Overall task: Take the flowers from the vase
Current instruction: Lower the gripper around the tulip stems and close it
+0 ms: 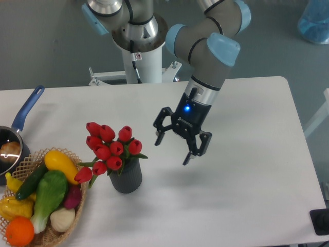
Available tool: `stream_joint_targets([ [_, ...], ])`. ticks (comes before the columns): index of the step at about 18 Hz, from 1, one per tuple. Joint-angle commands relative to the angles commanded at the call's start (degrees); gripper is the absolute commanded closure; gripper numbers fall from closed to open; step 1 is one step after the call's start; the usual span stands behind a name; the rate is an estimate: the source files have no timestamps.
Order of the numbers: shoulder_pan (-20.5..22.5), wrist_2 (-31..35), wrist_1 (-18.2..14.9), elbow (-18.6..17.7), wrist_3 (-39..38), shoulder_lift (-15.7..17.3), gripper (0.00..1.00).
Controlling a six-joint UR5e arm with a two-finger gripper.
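Observation:
The flowers [109, 147], a bunch of red tulip buds with green leaves, stand in the vase [127, 178], a short dark grey ribbed cylinder at the table's front left. My gripper [173, 149] hangs open above the table just right of the bunch, fingers spread and empty. One fingertip is close to the rightmost buds without touching them.
A wicker basket [67, 227] with yellow, green and orange vegetables sits directly left of the vase, some buds drooping over its rim. A blue-handled saucepan [20, 123] lies at the far left edge. The arm's white base [141, 56] stands behind the table.

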Motion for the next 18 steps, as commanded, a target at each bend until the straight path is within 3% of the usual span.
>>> stream_joint_targets([
  [16,-4.66,-7.22,0.09,-1.41,0.43,-3.43,0.0],
  [18,-4.57,-8.27,0.18,-1.41,0.35,-3.43,0.1],
])
